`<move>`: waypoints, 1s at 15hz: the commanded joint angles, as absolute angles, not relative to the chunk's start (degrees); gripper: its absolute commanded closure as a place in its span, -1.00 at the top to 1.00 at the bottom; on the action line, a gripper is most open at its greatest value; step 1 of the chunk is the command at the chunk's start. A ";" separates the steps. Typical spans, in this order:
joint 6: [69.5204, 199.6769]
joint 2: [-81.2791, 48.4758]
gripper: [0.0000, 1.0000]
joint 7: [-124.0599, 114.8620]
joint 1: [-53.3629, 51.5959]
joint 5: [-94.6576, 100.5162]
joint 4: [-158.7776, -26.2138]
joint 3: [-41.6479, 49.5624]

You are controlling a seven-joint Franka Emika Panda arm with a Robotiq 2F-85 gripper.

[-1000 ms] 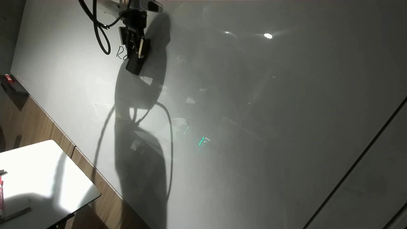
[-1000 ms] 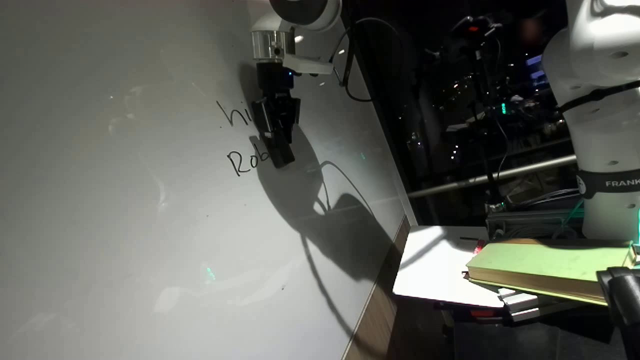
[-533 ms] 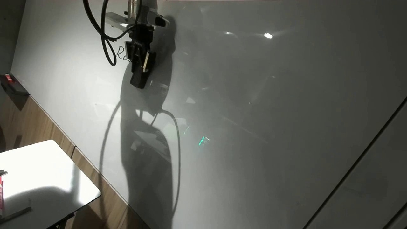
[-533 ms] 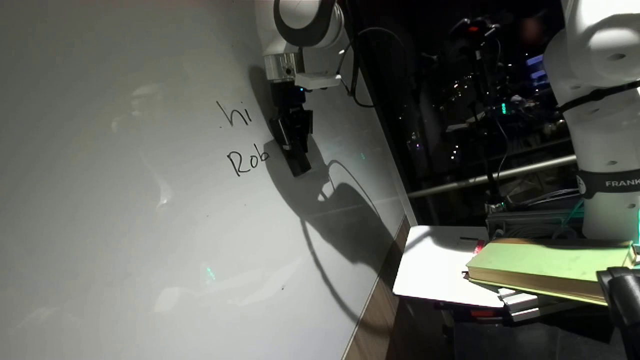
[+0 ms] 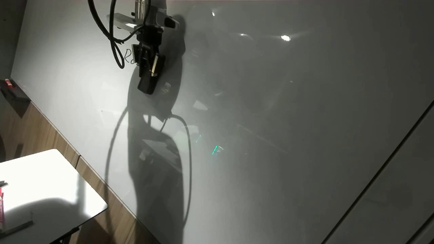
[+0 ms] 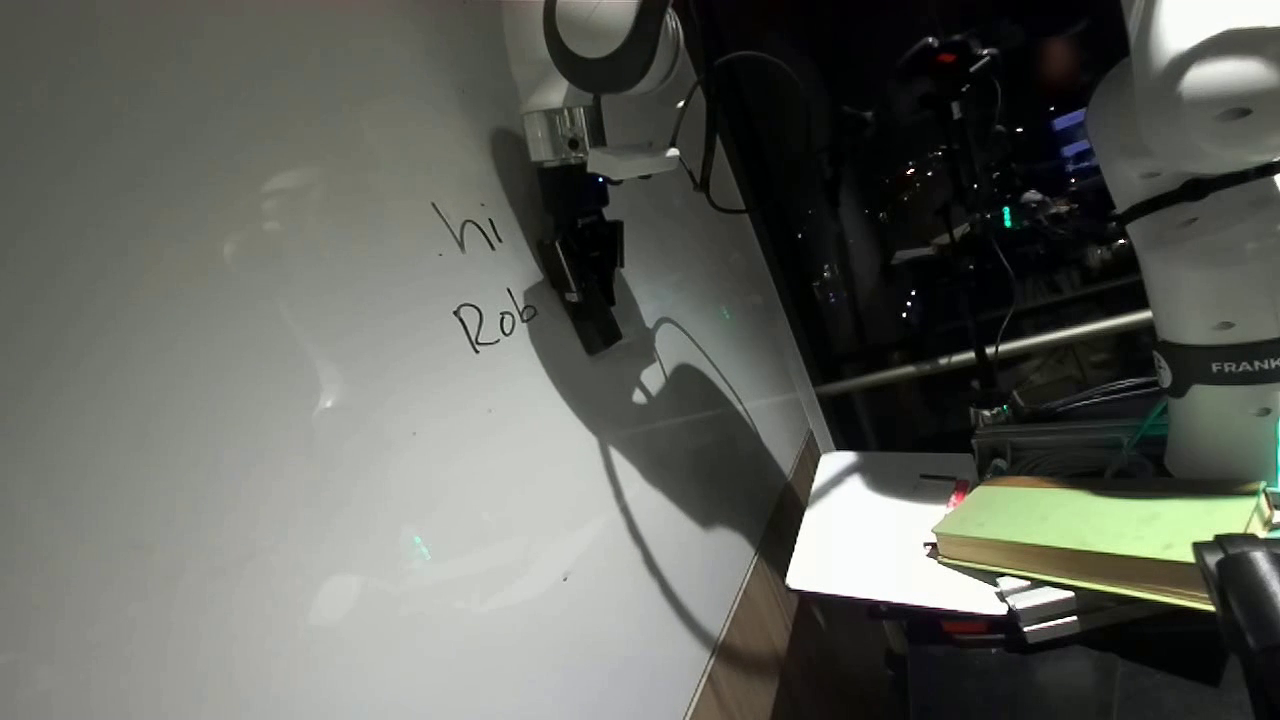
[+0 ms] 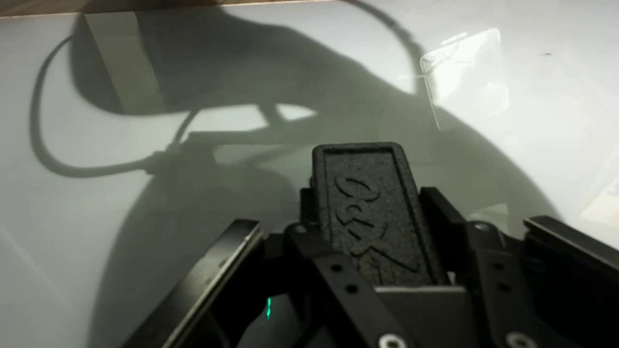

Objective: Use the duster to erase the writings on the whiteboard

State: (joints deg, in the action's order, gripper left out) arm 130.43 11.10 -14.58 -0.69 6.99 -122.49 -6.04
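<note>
My gripper (image 7: 371,205) is shut on the duster (image 7: 367,188), a dark grey block that sticks out past the fingertips. In both exterior views the gripper (image 5: 148,72) (image 6: 588,288) points down in front of the whiteboard (image 5: 305,135) (image 6: 250,500), with the duster (image 5: 147,85) (image 6: 600,333) at its lower end. The writings (image 6: 472,327) show as "hi" above "Rob", just left of the gripper in an exterior view. In an exterior view only part of the lower writings (image 5: 128,55) shows beside the gripper. I cannot tell whether the duster touches the board.
A white tabletop (image 5: 37,176) stands by the board's lower edge and also shows in an exterior view (image 6: 860,550). A green book (image 6: 1080,520) lies at its side. A dark tray with a red marker (image 5: 9,83) hangs at the board's edge. A black cable (image 5: 115,51) loops beside the wrist.
Over the past second my gripper and duster have moved sideways and down, away from the letters. In the last half second they have hardly moved. The visible letters look the same.
</note>
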 commanded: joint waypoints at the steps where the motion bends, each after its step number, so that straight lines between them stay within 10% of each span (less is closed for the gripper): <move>1: 131.93 6.61 -0.42 -19.35 -2.71 9.19 -115.89 -9.19; 15: 129.23 -1.98 -0.42 -31.94 -11.43 17.79 -104.90 -15.87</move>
State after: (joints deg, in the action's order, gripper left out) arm 128.64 1.59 -31.72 -10.82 14.78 -110.22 -16.89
